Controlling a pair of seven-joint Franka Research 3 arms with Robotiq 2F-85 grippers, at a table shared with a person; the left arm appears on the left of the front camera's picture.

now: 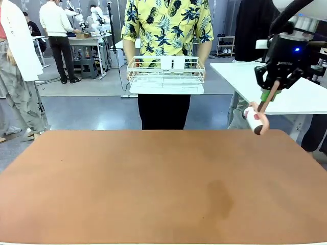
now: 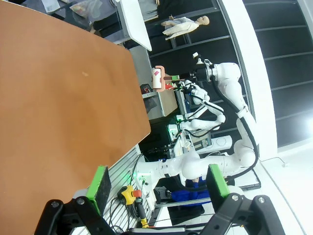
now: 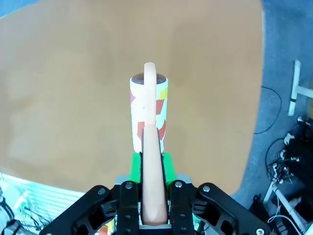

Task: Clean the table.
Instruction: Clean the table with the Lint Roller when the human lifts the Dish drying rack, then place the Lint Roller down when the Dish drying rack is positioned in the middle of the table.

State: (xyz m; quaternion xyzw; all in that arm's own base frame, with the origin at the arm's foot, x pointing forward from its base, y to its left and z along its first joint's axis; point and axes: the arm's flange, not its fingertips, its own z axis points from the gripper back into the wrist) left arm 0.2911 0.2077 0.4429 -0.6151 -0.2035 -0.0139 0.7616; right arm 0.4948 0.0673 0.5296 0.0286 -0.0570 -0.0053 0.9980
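The reddish-brown tabletop [image 1: 153,184] fills the near half of the room from where I stand, running wide from one side to the other with a thin pale edge along its front, and its surface is bare apart from a faint darker smudge right of the middle. Behind its far edge stands a person in a yellow leaf-print shirt [image 1: 167,23], holding a white wire basket [image 1: 166,74] in both hands at waist height, level and clear of the tabletop. To the right a smaller white table [image 1: 276,87] sits just beyond the brown one. The right arm comes in from the upper right, and its right gripper [image 1: 269,91] hangs above the far right corner of the tabletop; its green-padded fingers [image 3: 167,166] are clamped tight on the peach handle of a lint roller [image 3: 148,110], whose white roll with red and yellow patches points down and away, held off the surface. The left gripper [image 2: 156,183] sits off the tabletop's side near the corner, its fingers [image 2: 100,182] spread wide apart with nothing between them.
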